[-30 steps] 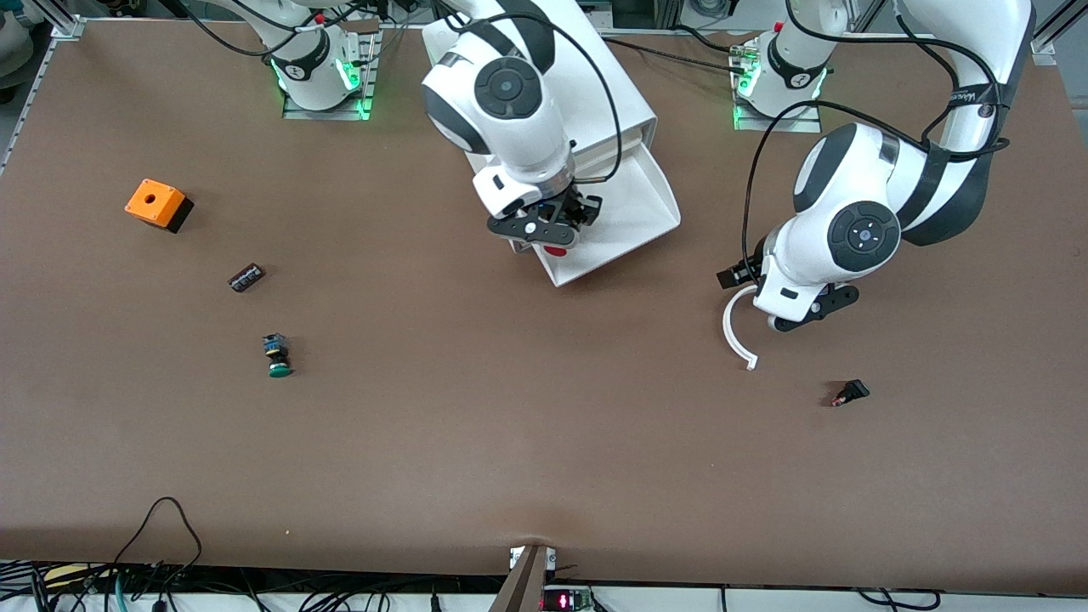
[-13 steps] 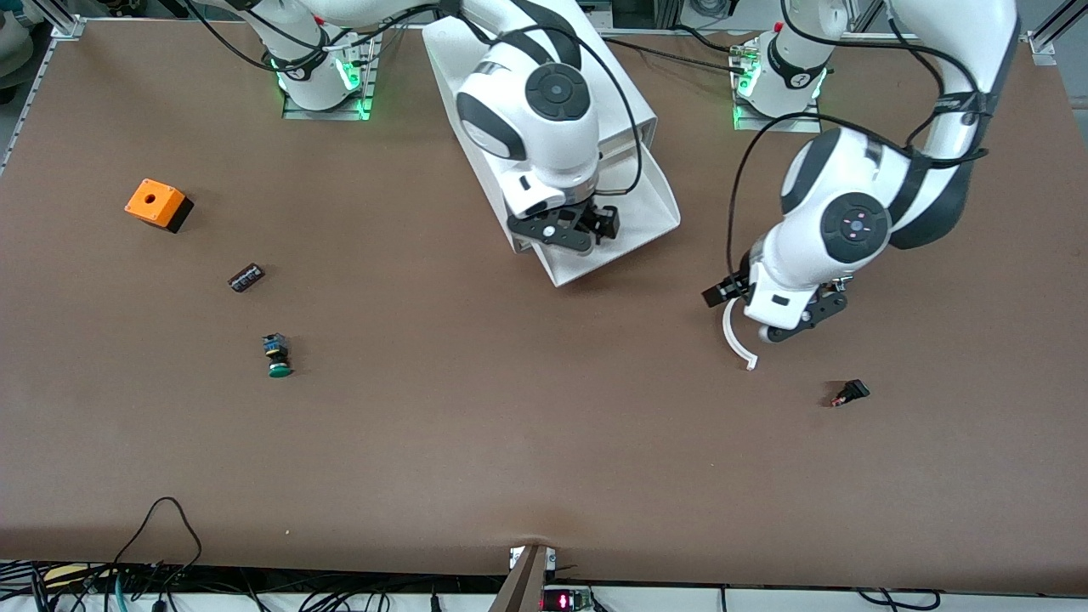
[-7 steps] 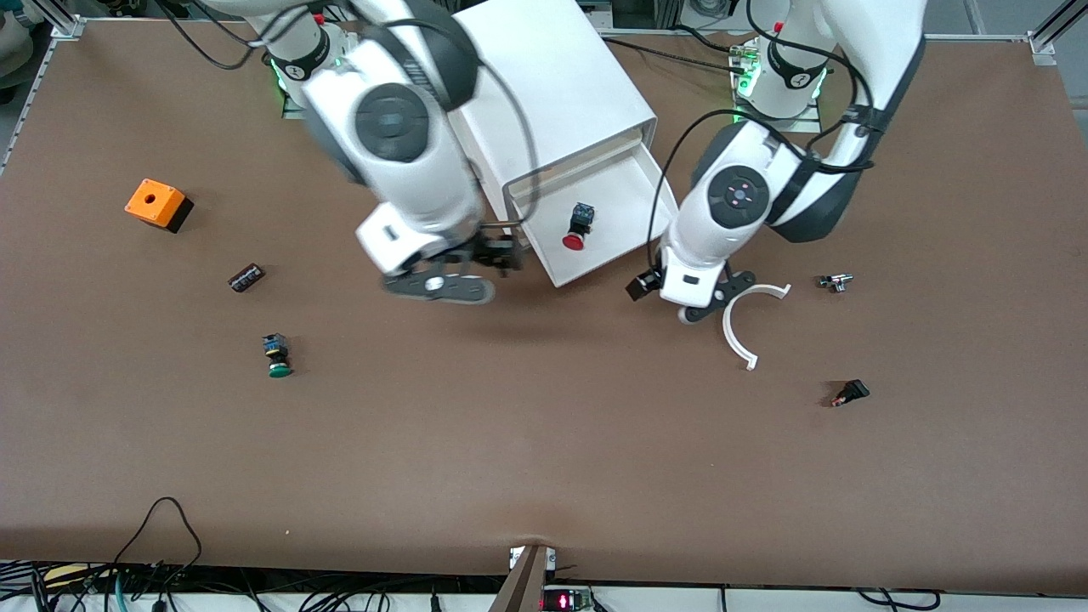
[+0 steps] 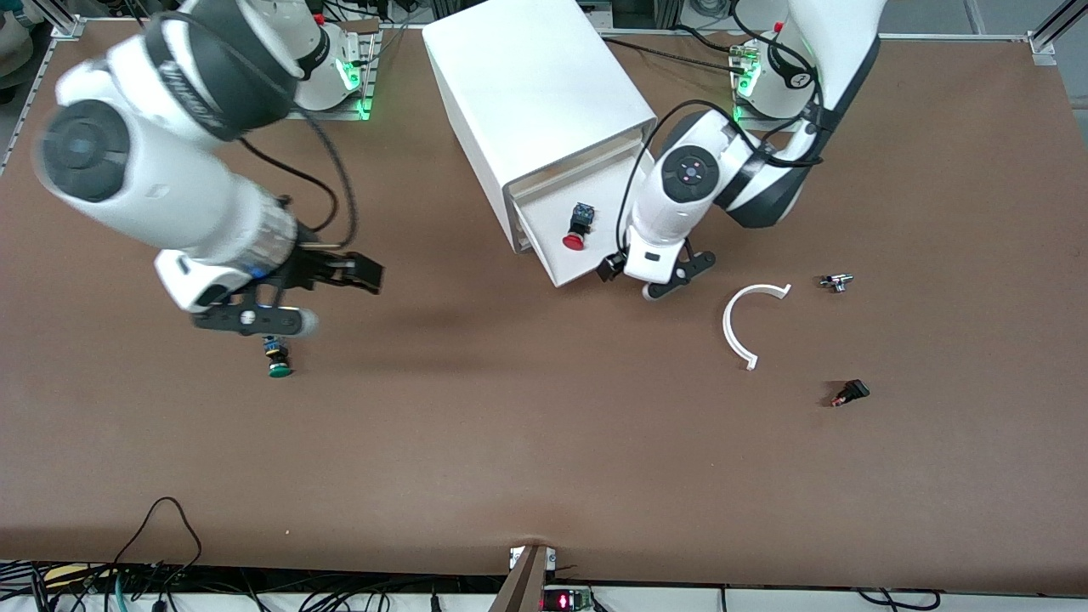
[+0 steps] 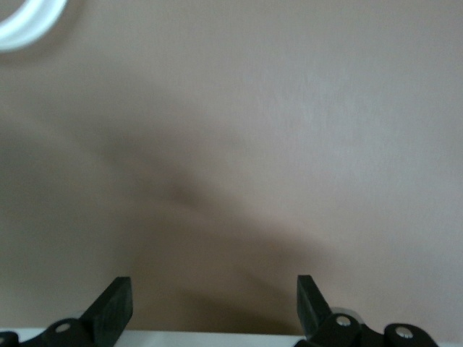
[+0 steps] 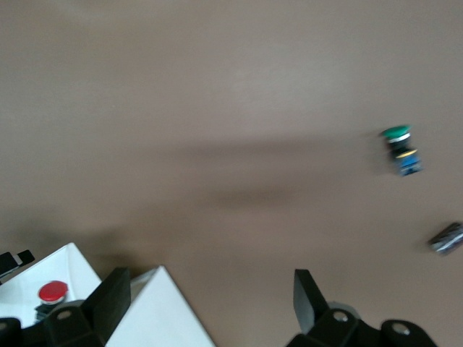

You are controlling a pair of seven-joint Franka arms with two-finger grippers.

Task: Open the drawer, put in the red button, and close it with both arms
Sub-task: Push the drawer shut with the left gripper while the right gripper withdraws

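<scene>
- Red button [image 4: 575, 231] lies in the open drawer [image 4: 633, 194].
- Drawer looks light, slick plastic (my guess); I'd push its plain front.
- Left gripper [image 4: 665, 274] beside the drawer, right gripper [image 4: 293, 297] above the green button [image 4: 276, 356]: both released, empty.

Left pincer [image 5: 213, 307] gapes over bare brown table [image 5: 289, 144].

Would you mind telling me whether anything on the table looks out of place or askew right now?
The drawer of the white cabinet stands pulled out, the red button lying tipped on its side inside. The cabinet also sits skewed to the table's edges. Nothing looks spilled or damaged.
</scene>
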